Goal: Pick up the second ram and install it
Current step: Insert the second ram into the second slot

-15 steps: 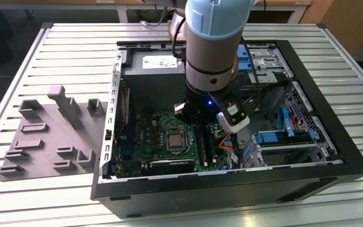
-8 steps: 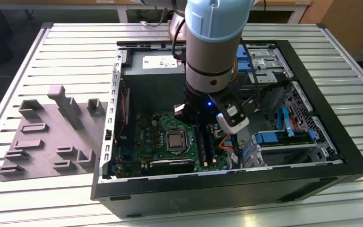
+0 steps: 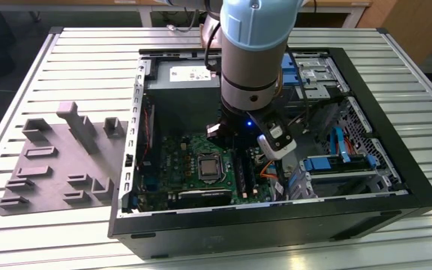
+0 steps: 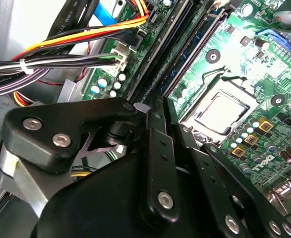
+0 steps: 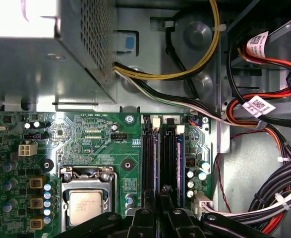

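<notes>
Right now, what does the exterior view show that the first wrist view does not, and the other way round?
Exterior view alone: the grey plastic tray on the slatted table and the arm reaching into the case. First wrist view alone: the yellow cable looping behind the board. Both: the processor on the green motherboard and the memory slots.

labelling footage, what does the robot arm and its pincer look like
The arm is a thick round tube, pale blue above and silver-grey below, with a dark band and a small blue light near the wrist. The pincer is matte black metal: flat linkage bars joined by silver screws.
</notes>
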{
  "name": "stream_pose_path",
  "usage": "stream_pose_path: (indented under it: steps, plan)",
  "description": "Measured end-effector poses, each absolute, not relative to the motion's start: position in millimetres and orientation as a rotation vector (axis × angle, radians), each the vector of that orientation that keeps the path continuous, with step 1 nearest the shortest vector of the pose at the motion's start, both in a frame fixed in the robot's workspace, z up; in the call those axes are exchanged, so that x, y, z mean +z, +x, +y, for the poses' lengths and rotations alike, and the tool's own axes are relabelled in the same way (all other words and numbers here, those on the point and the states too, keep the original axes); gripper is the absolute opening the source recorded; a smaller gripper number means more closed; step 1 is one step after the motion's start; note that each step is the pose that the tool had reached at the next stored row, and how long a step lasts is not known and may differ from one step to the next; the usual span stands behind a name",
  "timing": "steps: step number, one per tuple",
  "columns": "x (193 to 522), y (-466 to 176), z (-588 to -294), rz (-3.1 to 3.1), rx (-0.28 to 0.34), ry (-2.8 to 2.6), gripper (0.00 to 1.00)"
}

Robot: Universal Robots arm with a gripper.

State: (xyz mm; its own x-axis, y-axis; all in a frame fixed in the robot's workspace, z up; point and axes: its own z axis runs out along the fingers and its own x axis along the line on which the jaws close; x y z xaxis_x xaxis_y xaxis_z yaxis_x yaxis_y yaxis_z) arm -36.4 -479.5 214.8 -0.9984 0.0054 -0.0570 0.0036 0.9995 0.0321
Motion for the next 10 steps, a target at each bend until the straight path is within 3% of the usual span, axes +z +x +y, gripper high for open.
stream_pose_path:
  steps: [10]
  plan:
    - [227,-36,-479,3.084,0.05,0.007,0.19]
